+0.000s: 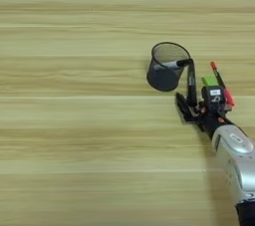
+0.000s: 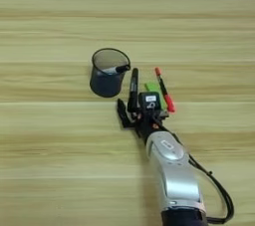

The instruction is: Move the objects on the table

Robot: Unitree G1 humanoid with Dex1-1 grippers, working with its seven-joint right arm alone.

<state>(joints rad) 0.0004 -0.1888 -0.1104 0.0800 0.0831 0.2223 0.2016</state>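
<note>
The tool (image 2: 128,111) stands on the desk (image 2: 45,160) just right of the mesh pen cup (image 2: 106,73), fingers spread, one beside the black marker (image 2: 133,87); whether it grips is unclear. The green block (image 2: 151,88) and red pen (image 2: 164,89) lie just right of the marker.

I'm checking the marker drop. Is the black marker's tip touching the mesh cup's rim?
Not touching: the right eye view shows the black marker with its tip clear of the mesh cup's rim, a gap visible.
</note>
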